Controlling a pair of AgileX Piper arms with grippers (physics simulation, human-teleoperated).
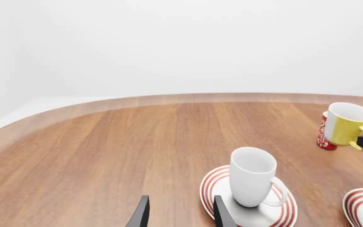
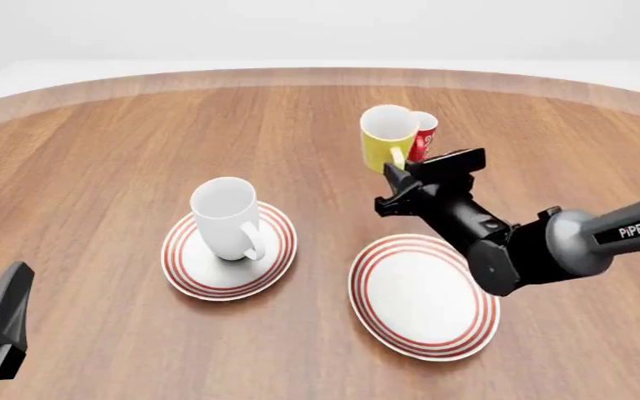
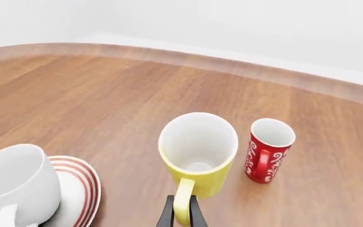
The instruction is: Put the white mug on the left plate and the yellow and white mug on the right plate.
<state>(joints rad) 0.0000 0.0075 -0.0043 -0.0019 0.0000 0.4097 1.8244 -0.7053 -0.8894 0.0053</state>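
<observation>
The white mug [image 2: 222, 218] stands upright on the left plate [image 2: 277, 250]; both also show in the left wrist view, mug [image 1: 252, 176] and plate [image 1: 213, 182]. My right gripper [image 2: 400, 171] is shut on the handle of the yellow and white mug [image 2: 385, 137] and holds it a little above the table, beyond the right plate [image 2: 422, 293]. In the right wrist view the fingers [image 3: 166, 215] clamp the yellow handle [image 3: 183, 203]. My left gripper [image 1: 180, 215] is open and empty, near the table's front left [image 2: 9, 292], apart from the white mug.
A slim red cup [image 2: 425, 136] with white lettering stands just behind and right of the yellow mug, close to it [image 3: 266, 150]. The rectangular wooden table's far edge [image 2: 320, 75] runs straight behind. The right arm [image 2: 542, 246] reaches in above the right plate's far side.
</observation>
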